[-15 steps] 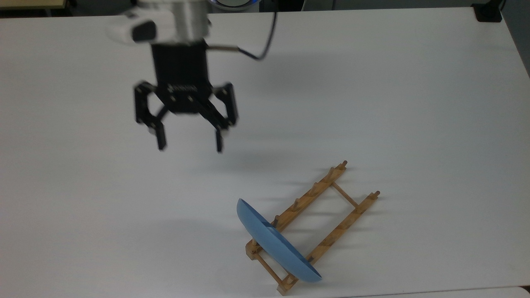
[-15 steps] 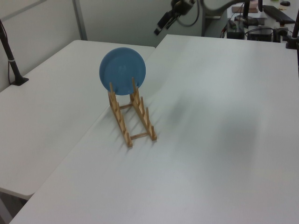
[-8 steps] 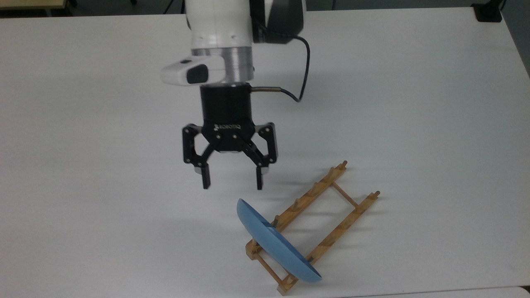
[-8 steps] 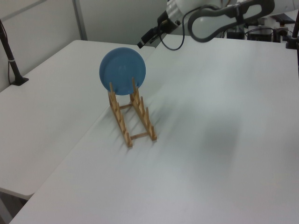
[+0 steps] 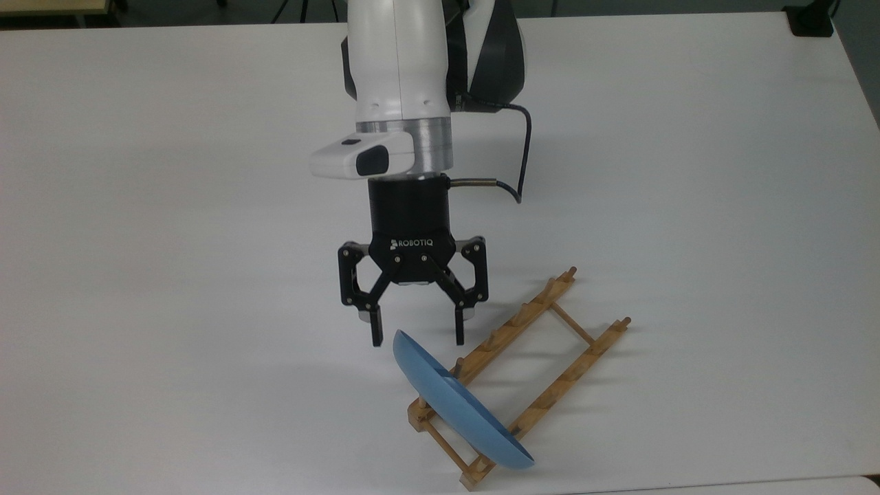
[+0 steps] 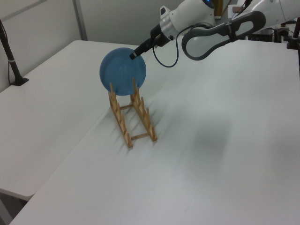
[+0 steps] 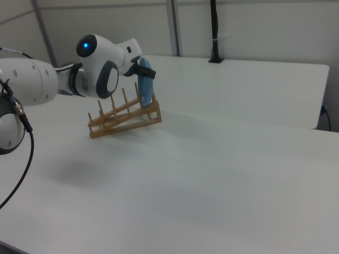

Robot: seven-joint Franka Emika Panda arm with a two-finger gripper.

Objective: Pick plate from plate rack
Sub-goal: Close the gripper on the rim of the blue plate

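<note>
The light-blue plate stands on edge in the end slot of the wooden plate rack, at the end nearest the top view's bottom. My gripper is open, pointing down at the plate's upper rim, with one finger to the left of the rim and the other to its right. I cannot tell whether they touch it. In the left view the plate faces the camera above the rack, and the gripper overlaps its upper right edge. In the right view the gripper sits at the top of the plate on the rack.
The white table stretches wide around the rack. A second table adjoins it on the left view's left. A black post stands on that table. The arm's cable loops beside the wrist.
The gripper has travelled from the top view's upper left down and right to the plate's upper rim. It stays open. Plate and rack have not moved.
</note>
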